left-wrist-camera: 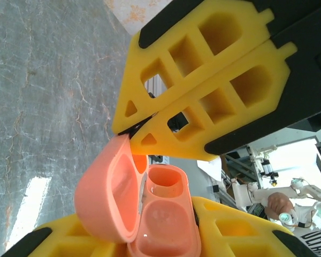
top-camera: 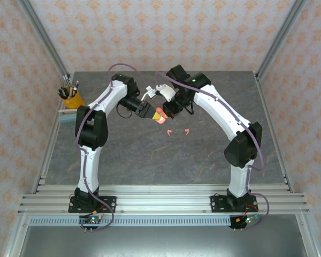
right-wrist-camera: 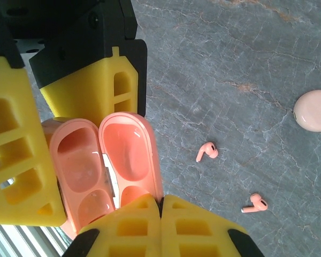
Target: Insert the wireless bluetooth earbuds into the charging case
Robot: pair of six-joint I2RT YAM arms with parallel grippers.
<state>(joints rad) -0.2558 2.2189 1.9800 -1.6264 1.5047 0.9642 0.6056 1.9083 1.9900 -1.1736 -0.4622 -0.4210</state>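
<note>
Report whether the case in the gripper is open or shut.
Open: the lid is swung back from the case, and both wells show bare.

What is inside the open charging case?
Both wells of the charging case look empty; two earbuds lie on the table. Its lower end is hidden by yellow fingers.

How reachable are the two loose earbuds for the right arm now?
Probably yes: both earbuds lie on bare table nearby, nothing between. The right tool is shut at the case lid, though.
</note>
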